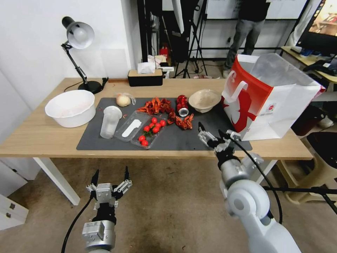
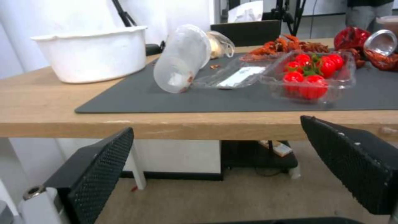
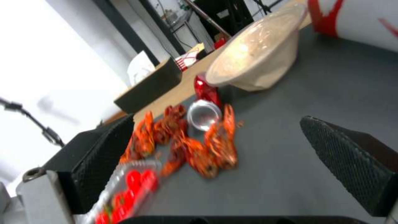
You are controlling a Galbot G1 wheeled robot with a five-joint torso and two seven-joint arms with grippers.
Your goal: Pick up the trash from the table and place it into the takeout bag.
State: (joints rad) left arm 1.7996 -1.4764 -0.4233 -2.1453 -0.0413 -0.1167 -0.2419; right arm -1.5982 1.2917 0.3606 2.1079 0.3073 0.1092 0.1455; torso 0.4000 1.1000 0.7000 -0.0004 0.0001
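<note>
Right gripper (image 1: 211, 135) hovers over the mat's (image 1: 182, 140) near edge, fingers spread, nothing held, with the takeout bag (image 1: 270, 102) upright at its 2 o'clock. Crushed red can (image 1: 182, 104) and beige bowl (image 1: 204, 100) lie at its 11 o'clock; the clear cup (image 1: 110, 121) lies tipped at 9 o'clock. Left gripper (image 1: 109, 182) is held level in front of the table's near edge, at about table-top height, fingers apart, empty.

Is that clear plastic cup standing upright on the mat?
No, the clear plastic cup lies tipped on its side on the dark mat, beside the white tub.
</note>
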